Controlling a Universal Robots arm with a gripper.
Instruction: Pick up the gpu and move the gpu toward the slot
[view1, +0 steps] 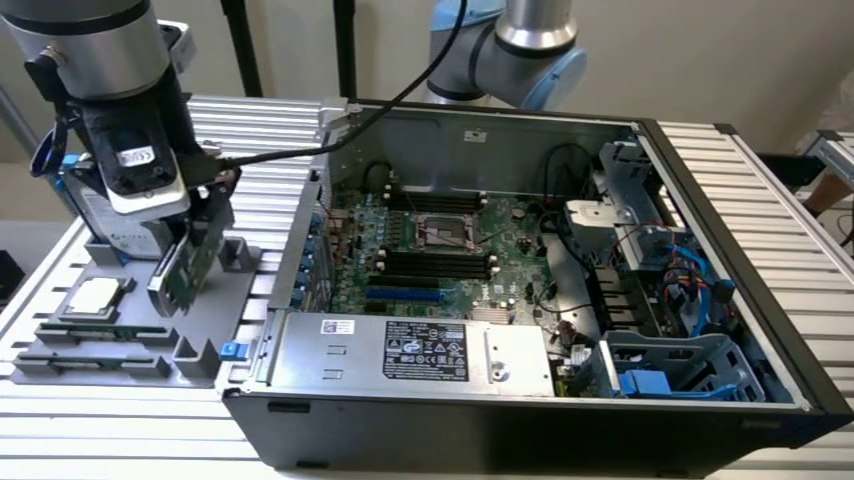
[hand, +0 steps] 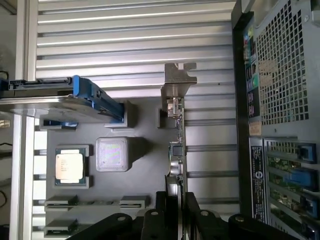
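Observation:
The gpu (view1: 187, 262) stands on edge over the grey fixture tray (view1: 134, 375), to the exterior view's left of the open computer case, its green board showing. My gripper (view1: 200, 215) comes down on its top edge and is shut on it. In the wrist view the gpu (hand: 177, 150) runs edge-on away from my gripper (hand: 178, 202), a black finger on each face, and its silver bracket (hand: 178, 82) is at the far end. Whether the card's lower edge still rests in the tray I cannot tell. The slot (view1: 400, 296) is a blue strip on the motherboard inside the case.
The case wall (view1: 296, 250) stands between the tray and the motherboard (view1: 441, 250). On the tray lie a CPU chip (hand: 70, 167) and a silver square block (hand: 111, 152), with a hard drive with blue rails (hand: 75, 102) beside them. A power supply (view1: 414, 350) sits at the case front.

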